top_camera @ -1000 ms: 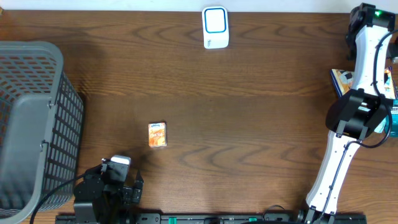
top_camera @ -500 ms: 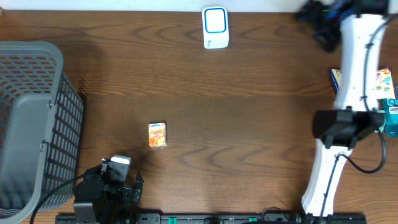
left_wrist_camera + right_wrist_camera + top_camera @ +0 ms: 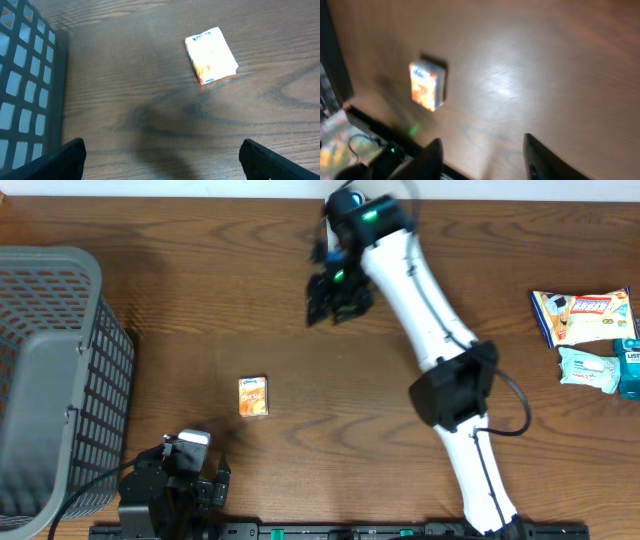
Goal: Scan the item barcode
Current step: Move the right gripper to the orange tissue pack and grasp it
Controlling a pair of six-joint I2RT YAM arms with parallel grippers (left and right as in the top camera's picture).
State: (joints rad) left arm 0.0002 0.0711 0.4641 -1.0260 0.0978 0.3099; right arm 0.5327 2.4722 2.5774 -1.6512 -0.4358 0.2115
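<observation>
The orange tissue packet [image 3: 253, 396] lies flat on the table [image 3: 300, 440], left of centre and nearer the front edge, with nothing touching it.

At the far left stands a grey mesh basket [image 3: 105, 370]. Beside it, at the front edge, the left end effector [image 3: 165, 160] has its jaws spread wide and empty, and the packet is well ahead of it. Further right, the right end effector [image 3: 335, 295] hangs over the far half of the table. Its jaws are parted to a middling gap with nothing between them, and it is well apart from the packet. On the right edge lie a snack bag [image 3: 583, 315] and a teal packet [image 3: 590, 368].

The step in hand looks like the reach: the item has not been picked up. Next, I judge, the right arm must come down over the packet, line its jaws across the narrow sides and close. After that the barcode face must be found and presented.

The overhead view alone shows both arms, the basket and the snacks together. The left wrist view shows the packet's blue lettering sharply. The right wrist view is blurred, but it shows the packet off to the left of the jaws, not between them. No view shows a barcode. The scanner stands at the far edge, near the middle, mostly hidden behind the right arm.
</observation>
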